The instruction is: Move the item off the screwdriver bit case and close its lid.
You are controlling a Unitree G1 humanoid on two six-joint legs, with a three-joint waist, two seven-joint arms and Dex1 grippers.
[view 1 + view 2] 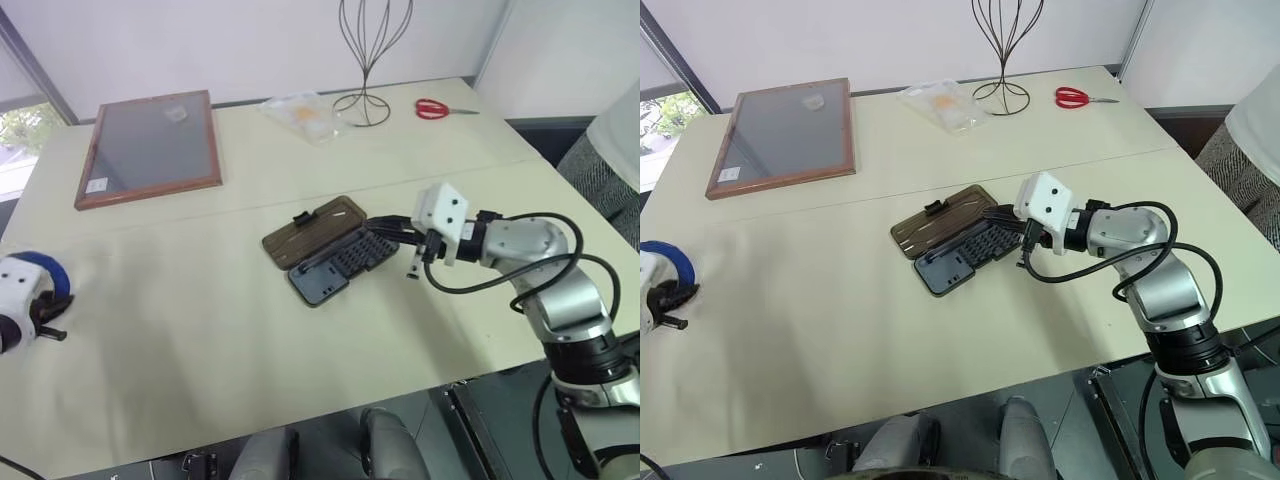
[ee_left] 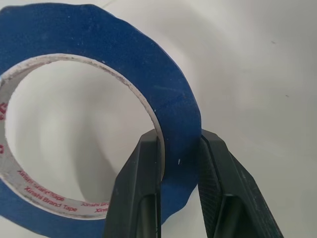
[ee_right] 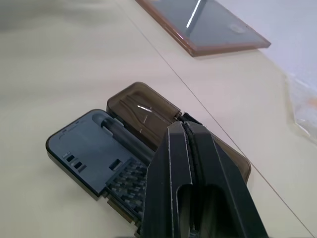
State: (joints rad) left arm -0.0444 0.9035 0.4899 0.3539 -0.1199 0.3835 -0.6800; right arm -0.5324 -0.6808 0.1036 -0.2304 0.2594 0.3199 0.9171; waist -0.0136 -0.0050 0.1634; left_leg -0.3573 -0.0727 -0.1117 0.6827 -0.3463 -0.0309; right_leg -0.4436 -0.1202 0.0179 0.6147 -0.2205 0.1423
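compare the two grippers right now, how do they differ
The left gripper is clamped on the blue tape ring's band at the table's far left edge; the right gripper is shut on nothing, poised over the open screwdriver bit case mid-table. Both have two black fingers.

One tape ring (image 2: 173, 99), one bit case (image 1: 335, 262), one framed panel (image 1: 150, 148), one scissors (image 1: 437, 109), one wire stand (image 1: 366, 60).
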